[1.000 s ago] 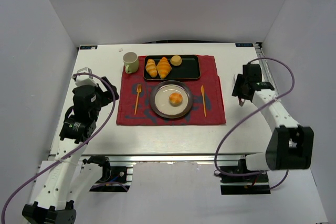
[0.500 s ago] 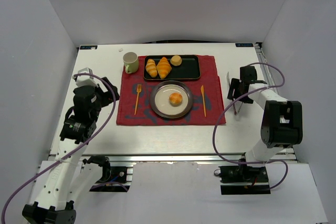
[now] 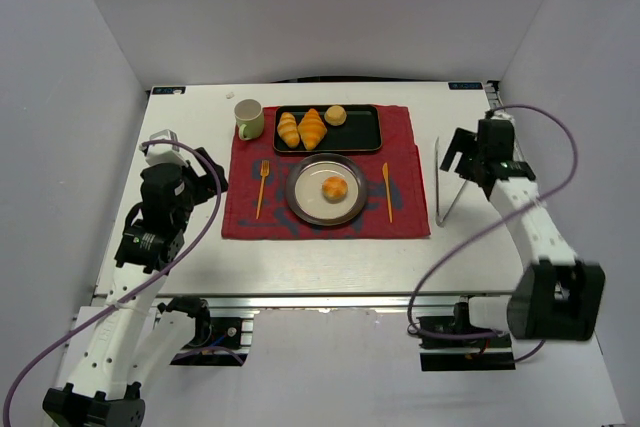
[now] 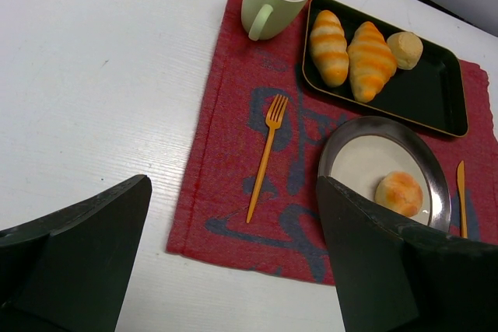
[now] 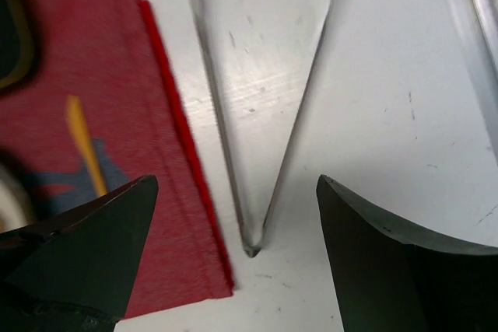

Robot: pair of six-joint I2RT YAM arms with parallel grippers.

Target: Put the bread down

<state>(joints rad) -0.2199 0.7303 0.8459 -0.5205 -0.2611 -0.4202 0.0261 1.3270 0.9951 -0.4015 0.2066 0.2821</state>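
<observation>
See the bread (image 3: 334,187) on the plate (image 3: 290,192), a little right of its middle, dome up, touching only the dish. Judge the placing done or all but: no grip on it, no arm above it.

Find the right gripper (image 5: 233,192) spread wide, holding nothing, one finger on either side of the metal tongs (image 5: 261,75). Note the tongs flat on the bare table (image 3: 480,247), V-tip toward the near edge, just beside the right edge of the red mat (image 3: 245,217), not on it. Guess at the reason: tool laid off the cloth to keep the place setting tidy. Cannot tell of any contact between fingers and metal.

Find the left gripper (image 4: 231,192) likewise open and empty, hanging over bare table left of the mat, well apart from everything. Read as parked out of the way.

Containers:
- On the plate, the bread alone.
- Behind the plate, black tray (image 3: 362,132): count two ridged croissants (image 3: 312,129) side by side at the left and a paler round bun (image 3: 336,115) at the back, right part bare.
- Just left of the tray, green mug (image 3: 249,119), upright, seemingly empty.

Flanking the plate on the mat: orange fork (image 3: 262,189) left, orange knife (image 3: 388,192) right.
</observation>
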